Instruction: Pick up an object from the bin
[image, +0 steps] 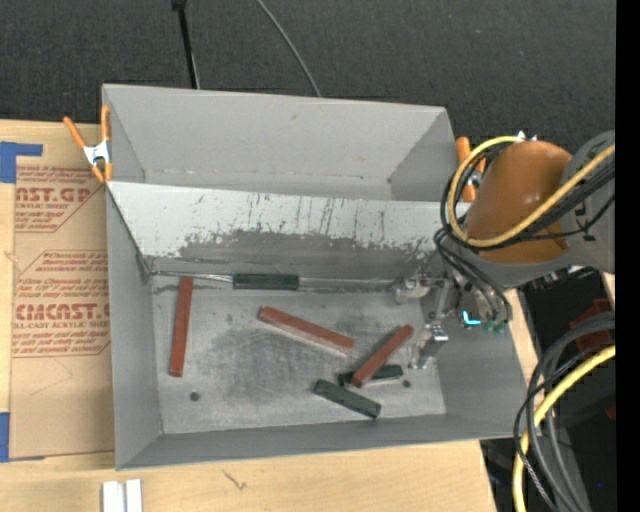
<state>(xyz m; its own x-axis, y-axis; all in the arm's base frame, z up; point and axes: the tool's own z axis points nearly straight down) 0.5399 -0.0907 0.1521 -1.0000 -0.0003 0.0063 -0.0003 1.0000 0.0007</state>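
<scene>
Where bin (280, 150) floor meets right wall, gripper (430, 345) hangs beside upper end of red bar (382, 357); parted or closed, cannot tell.

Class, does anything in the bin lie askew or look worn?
A reddish-brown flat bar lies slanted, its lower end meeting a dark green bar, beside the tool. The grey metal bin has a scratched back wall.

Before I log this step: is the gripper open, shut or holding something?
The gripper: cannot be told; it sits beside a red-brown bar.
</scene>
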